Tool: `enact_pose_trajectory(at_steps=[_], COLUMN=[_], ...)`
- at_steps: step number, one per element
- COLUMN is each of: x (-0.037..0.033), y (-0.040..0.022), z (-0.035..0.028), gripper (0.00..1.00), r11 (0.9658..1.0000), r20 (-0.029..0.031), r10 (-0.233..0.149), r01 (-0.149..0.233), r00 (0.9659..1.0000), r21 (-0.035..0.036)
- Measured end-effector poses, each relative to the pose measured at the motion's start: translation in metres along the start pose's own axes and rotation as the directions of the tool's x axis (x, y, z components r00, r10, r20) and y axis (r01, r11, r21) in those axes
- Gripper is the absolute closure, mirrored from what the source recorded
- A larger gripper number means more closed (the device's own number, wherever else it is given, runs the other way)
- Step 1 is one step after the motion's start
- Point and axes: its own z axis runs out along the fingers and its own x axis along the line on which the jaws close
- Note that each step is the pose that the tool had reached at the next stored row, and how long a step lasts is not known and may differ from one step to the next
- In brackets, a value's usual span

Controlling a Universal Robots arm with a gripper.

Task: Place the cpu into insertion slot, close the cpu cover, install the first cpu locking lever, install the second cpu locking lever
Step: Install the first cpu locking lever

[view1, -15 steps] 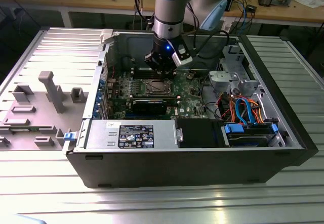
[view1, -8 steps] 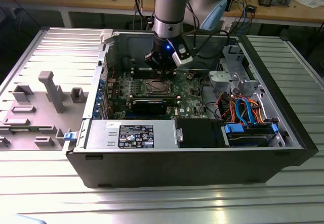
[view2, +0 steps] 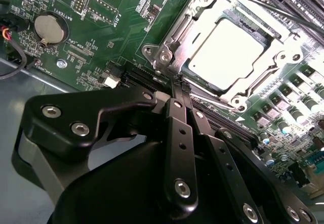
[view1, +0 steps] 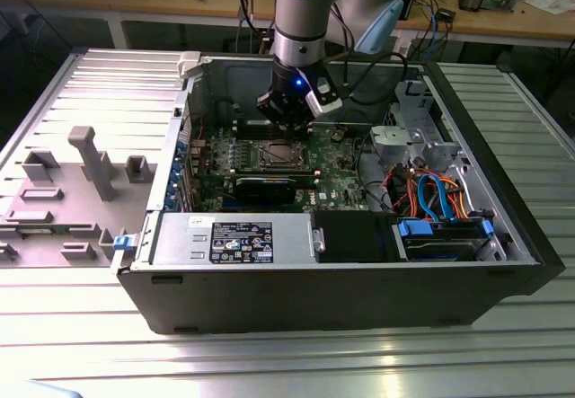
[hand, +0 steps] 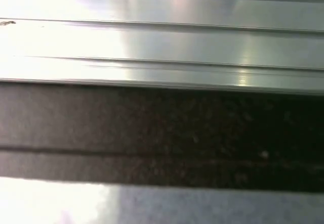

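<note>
Hovering closed beside the covered cpu (view2: 230,52), the claw (view2: 178,85) could scrape the cpu cover (view2: 202,16).

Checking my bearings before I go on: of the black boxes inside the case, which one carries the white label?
The power supply box, along the case's near wall toward the exterior view's left. Its top carries the white label; the plain black box beside it, toward the right, has none.

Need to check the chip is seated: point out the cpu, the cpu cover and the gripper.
cpu (view2: 230,49), second wrist view, middle of its pale metal top.
cpu cover (view2: 188,29), second wrist view, frame edge beside the chip.
gripper (view2: 178,85), second wrist view, at the fingertips.
</note>
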Motion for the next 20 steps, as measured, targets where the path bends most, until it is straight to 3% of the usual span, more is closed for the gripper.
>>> enact_pose_trajectory(at_steps=[20], x=[-0.003], y=[0.0014], z=[0.0004], gripper=[0.89], r11=[1.0], r20=[0.0], r10=[0.0], r01=[0.0], r00=[1.0], r21=[-0.0001])
